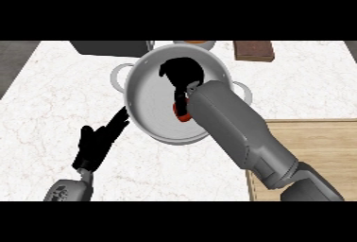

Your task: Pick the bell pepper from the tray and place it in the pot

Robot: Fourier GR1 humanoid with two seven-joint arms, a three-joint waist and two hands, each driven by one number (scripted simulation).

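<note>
The steel pot (150, 101) stands mid-counter with a handle on each side. My right hand (182, 72) hangs over the inside of the pot, fingers closed round the red bell pepper. A small part of the red bell pepper (182, 115) shows inside the pot, just below the thumb and against the grey forearm, which hides the rest of it. I can see the fingers curled round it. The wooden tray (317, 142) lies at the right, under my right forearm. My left hand (97, 142) rests open on the counter left of the pot, fingers pointing towards the pot's rim.
A dark grey box (111, 47) sits at the back left and a brown block (253, 50) at the back right. An orange-rimmed dish (195, 42) peeks out behind the pot. White marble counter (55, 108) stretches to the left.
</note>
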